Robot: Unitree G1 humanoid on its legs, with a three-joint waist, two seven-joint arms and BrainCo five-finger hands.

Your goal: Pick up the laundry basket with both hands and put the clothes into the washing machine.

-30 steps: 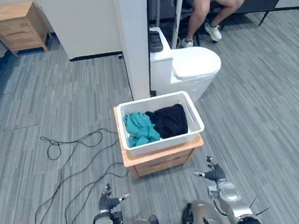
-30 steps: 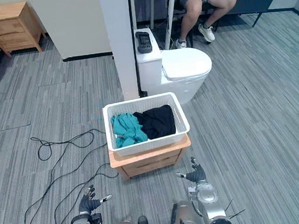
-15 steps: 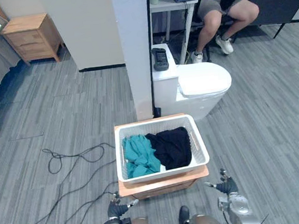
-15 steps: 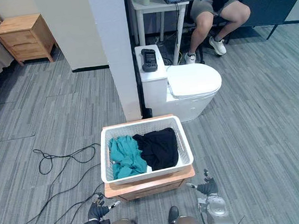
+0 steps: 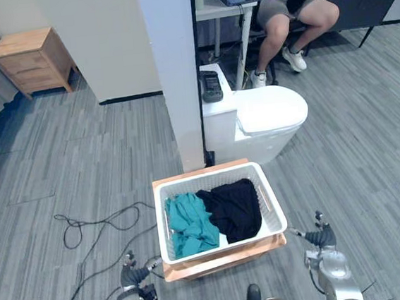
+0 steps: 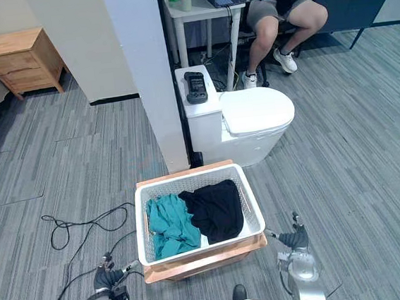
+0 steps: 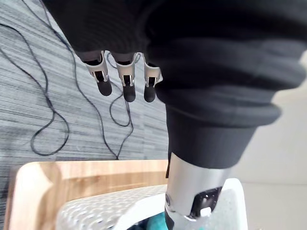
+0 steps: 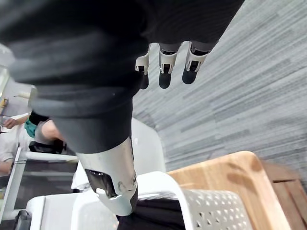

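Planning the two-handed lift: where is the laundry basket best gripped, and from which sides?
Grip under the rim of the laundry basket at its short ends, left hand from the left, right hand from the right: the rim overhangs, and each open hand flanks one end.

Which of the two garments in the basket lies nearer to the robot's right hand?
The black garment, in the right half of the laundry basket, toward the right hand; the teal garment lies in the left half.

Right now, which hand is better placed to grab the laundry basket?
Right, marginally. The right hand is open beside the right rim of the laundry basket; the left hand, open too, sits farther back off the near corner. Neither touches it.
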